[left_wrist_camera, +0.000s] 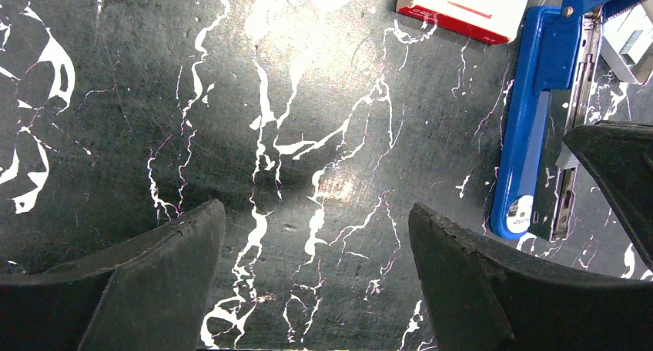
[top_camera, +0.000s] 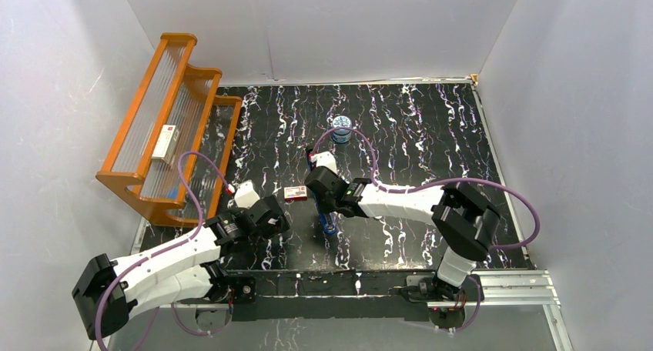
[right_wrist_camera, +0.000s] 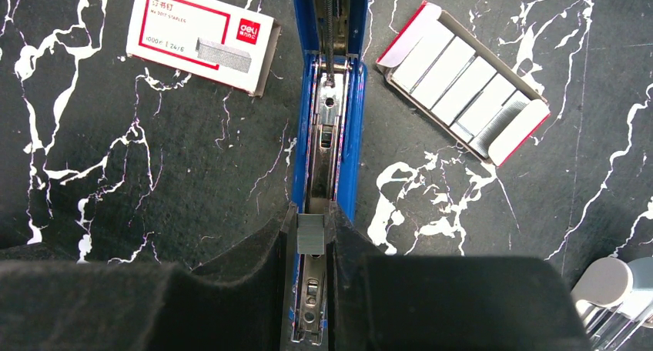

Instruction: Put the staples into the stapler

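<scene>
Right gripper (right_wrist_camera: 312, 226) pinches a staple strip (right_wrist_camera: 311, 237) over the stapler (right_wrist_camera: 329, 128) (left gripper (left_wrist_camera: 316, 228) gapes wide, empty)

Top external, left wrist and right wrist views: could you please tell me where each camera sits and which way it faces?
Top external: high behind the bases, looking down on the table; both arms show, with left hand and right hand.
Left wrist: on the left arm, facing down at tabletop; the open left hand shows.
Right wrist: on the right arm, facing down along the stapler; right hand shut on a staple strip.
Shared: both wrist views show the stapler and the red-and-white box.
</scene>
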Robot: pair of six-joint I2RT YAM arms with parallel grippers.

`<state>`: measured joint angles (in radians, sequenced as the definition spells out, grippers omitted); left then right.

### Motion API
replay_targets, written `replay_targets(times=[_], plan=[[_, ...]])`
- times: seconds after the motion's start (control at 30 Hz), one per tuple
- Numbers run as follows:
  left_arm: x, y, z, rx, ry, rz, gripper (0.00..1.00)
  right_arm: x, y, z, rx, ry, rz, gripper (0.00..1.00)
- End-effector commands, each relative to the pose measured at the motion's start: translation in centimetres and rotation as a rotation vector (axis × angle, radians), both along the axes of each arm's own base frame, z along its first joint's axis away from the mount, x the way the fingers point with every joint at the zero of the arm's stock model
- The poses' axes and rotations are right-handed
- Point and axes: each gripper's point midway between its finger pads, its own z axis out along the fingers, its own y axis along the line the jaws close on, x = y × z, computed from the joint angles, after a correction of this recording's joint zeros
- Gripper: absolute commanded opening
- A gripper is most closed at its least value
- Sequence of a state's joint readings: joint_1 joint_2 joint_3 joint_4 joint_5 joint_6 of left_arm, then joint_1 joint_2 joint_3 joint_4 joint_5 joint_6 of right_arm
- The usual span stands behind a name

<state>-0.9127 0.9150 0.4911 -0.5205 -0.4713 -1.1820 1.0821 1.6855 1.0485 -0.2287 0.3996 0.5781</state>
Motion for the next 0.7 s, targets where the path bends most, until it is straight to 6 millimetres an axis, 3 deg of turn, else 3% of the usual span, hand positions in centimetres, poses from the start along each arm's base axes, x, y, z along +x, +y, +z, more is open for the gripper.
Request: replay_targets(times=[0.0, 0.17, 0.67], plan=[[1.0, -0.1, 1.2, -0.002, -0.041, 0.023, 0.86, 0.7, 0.1, 2.3, 0.061, -0.062, -0.034, 0.25], [1.0, -0.1, 1.1, -0.001, -0.04, 0.021, 0.86, 0.9, 0.0, 3.0, 0.072, -0.078, -0.042, 0.25], [0.9, -0.1, 0.9, -0.001, -0.035, 0.021, 0.86, 0.5, 0.0, 1.5, 0.042, -0.053, -0.023, 0.25]])
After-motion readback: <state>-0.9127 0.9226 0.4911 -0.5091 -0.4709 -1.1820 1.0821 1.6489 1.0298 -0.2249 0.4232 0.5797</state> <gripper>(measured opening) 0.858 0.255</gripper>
